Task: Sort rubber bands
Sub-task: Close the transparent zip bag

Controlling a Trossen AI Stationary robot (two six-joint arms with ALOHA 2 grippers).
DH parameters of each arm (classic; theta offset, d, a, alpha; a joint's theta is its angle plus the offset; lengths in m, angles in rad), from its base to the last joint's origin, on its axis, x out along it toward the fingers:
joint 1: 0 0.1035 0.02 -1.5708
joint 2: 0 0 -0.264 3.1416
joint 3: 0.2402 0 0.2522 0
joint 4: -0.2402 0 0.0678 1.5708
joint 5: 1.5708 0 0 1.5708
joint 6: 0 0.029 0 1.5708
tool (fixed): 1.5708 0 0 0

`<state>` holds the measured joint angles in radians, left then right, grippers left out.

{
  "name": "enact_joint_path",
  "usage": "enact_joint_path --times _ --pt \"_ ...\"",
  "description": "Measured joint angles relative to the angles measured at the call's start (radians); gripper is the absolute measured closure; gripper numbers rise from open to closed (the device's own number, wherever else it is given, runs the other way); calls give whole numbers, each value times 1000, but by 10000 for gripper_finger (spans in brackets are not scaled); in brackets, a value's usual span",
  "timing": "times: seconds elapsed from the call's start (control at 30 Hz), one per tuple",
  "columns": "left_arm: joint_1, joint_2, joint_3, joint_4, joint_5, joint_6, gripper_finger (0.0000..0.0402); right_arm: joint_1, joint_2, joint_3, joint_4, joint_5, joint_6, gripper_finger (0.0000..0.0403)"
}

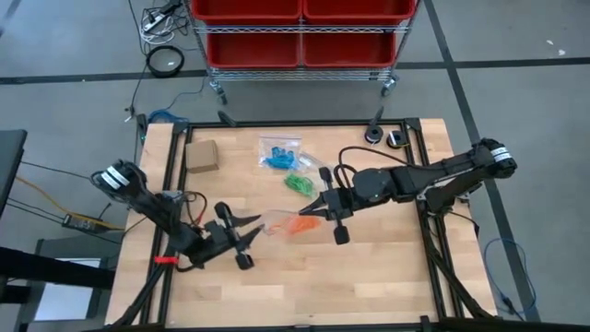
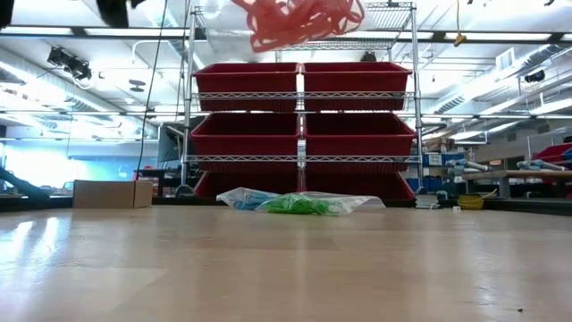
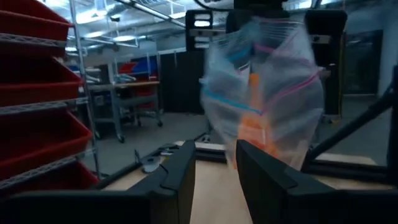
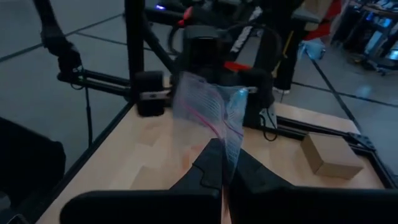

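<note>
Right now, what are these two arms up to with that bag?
The right arm holds one clear zip bag of orange rubber bands in the air over the middle of the wooden table. The right gripper is shut on one edge of the bag, and the left gripper is part open near the other. Farther back on the table lie a bag of blue bands, a bag of green bands and a small cardboard box.

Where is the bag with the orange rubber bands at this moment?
In the high view, the bag with the orange rubber bands hangs above the table's middle, pinched in the right hand, in front of the green bands.
</note>
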<state>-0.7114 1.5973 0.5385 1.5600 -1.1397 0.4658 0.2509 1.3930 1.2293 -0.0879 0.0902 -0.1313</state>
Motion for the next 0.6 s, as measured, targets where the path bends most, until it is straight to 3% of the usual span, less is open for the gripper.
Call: enact_joint_path --times 0.43,0.6 --pt "-6 38 105 8 14 194 277 -10 0 0 -5 0 9 403" --pt "-68 22 105 8 -121 321 277 -8 0 0 -7 0 9 403"
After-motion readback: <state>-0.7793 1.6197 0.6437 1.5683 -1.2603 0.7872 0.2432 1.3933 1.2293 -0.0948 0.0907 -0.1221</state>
